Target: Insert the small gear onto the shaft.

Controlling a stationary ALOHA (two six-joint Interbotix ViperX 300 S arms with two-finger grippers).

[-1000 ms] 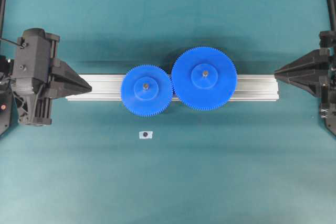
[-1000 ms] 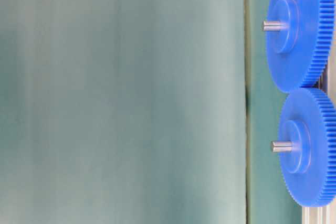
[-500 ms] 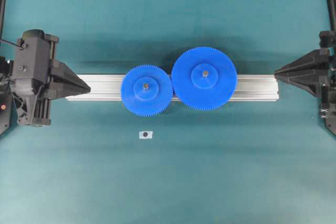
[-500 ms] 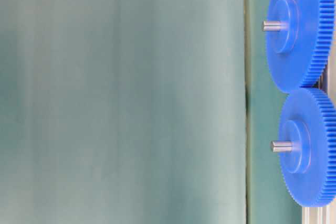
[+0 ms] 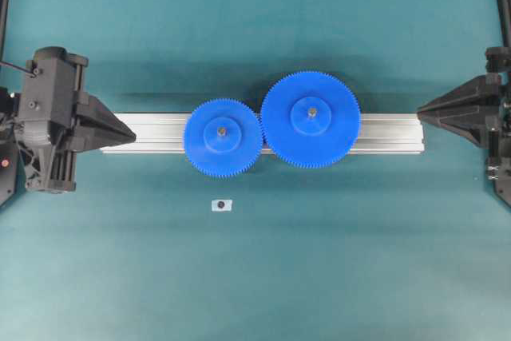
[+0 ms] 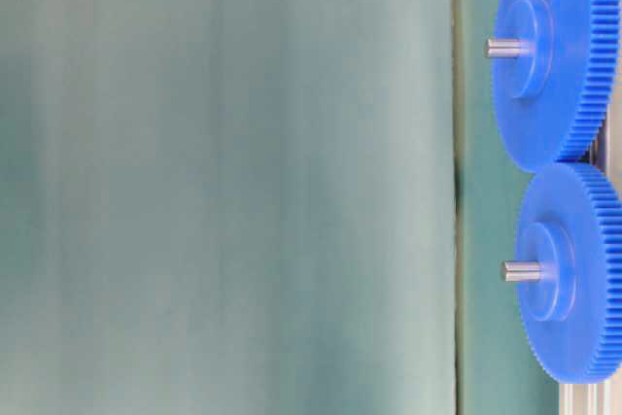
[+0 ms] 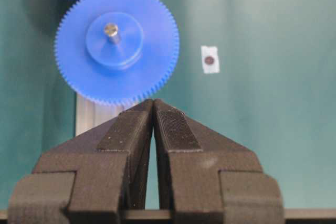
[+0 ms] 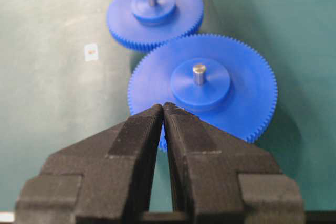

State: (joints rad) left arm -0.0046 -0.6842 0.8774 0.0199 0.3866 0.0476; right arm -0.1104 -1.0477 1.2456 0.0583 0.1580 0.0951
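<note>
Nearest in the left wrist view, the left gripper [image 7: 153, 109] was clenched on nothing, its tips meeting just short of the small gear [image 7: 116, 45]. We judged it parked because its work looked done. The small gear sat flat on the aluminium rail [image 5: 152, 133], with the shaft [image 7: 111, 29] poking up through its hub, so insertion appeared complete. Its teeth touched those of the bigger gear [image 5: 310, 119], likely meshed. A small white tag [image 5: 221, 205] lay on the table [image 5: 255, 277], well apart from the rail. Farthest across, the right gripper [image 8: 163, 109] was also clenched empty, pointing at the bigger gear.
</note>
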